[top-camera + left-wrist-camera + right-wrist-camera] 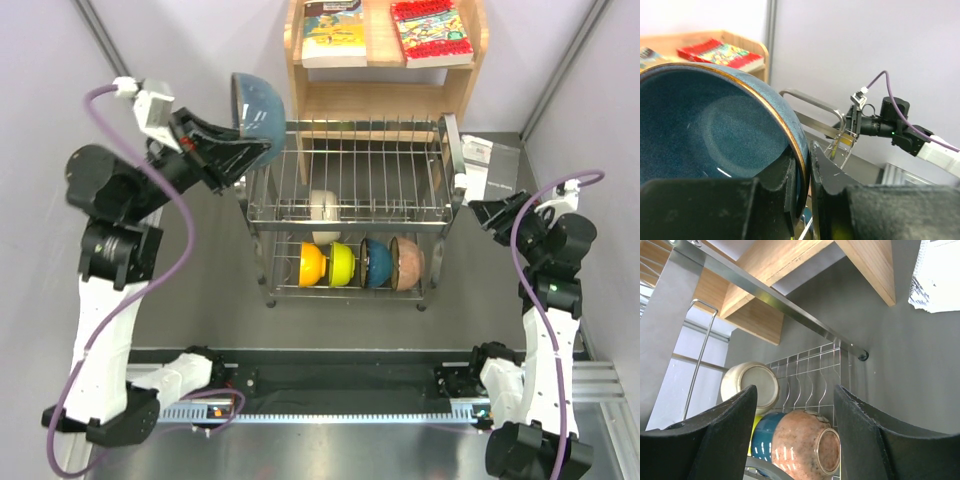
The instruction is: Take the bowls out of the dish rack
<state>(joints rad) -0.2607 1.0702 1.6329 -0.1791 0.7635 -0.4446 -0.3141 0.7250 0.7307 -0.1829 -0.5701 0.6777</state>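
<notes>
My left gripper is shut on the rim of a large blue bowl, holding it tilted in the air above the left end of the dish rack. In the left wrist view the rim with its gold edge is pinched between the fingers of the left gripper, and the bowl fills the left side. A cream bowl stands on the lower tier. On the lower tier stand orange, lime-yellow, teal-blue and pinkish-tan bowls. My right gripper hangs open at the rack's right end, its jaws empty to the right of the pinkish-tan bowl.
A wooden shelf with books stands right behind the rack. A printed sheet lies on the table at the back right. A metal rail runs along the near edge between the arm bases.
</notes>
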